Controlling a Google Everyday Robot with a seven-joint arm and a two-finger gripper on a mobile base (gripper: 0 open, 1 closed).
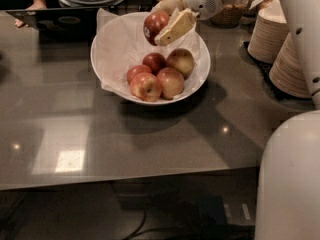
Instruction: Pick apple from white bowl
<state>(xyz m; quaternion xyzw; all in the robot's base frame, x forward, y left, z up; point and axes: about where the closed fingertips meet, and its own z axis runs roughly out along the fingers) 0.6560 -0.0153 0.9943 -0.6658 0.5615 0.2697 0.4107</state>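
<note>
A wide white bowl (200, 74) lined with crinkled white paper sits on the dark grey table. My gripper (161, 21) hangs above the bowl's far side, shut on a round deep red apple (154, 25) with a small pale spot. The apple is lifted clear of the other fruit. One pale finger (175, 28) crosses in front of it, the other shows behind it. Several apples stay in the bowl: a small dark red one (154, 62), a yellow-red one (181, 61) and three mottled ones at the front.
A person stands behind the table with a laptop (55, 20) at the back left. Stacks of pale disposable bowls (280, 39) and a woven basket (231, 14) stand at the right. My white base (290, 179) fills the lower right.
</note>
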